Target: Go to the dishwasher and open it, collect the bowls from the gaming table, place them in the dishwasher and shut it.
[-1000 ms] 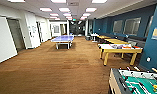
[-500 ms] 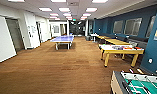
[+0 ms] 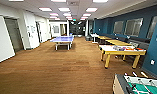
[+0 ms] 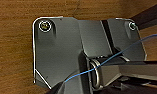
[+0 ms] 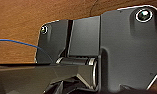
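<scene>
A broad stretch of brown wood-plank floor [image 3: 59,70] lies open ahead. A blue table-tennis table [image 3: 62,39] stands mid-room; the long white-topped, yellow-legged table [image 3: 120,50] lines the right side, and a green-field foosball table [image 3: 139,86] sits nearest right.

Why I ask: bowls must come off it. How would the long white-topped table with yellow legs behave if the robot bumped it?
The long white-topped table stands on thick, straight yellow legs, so it probably resists tipping. On the smooth wood floor it might slide slightly. Small colourful items on top, too blurred to identify, could shift.
</scene>
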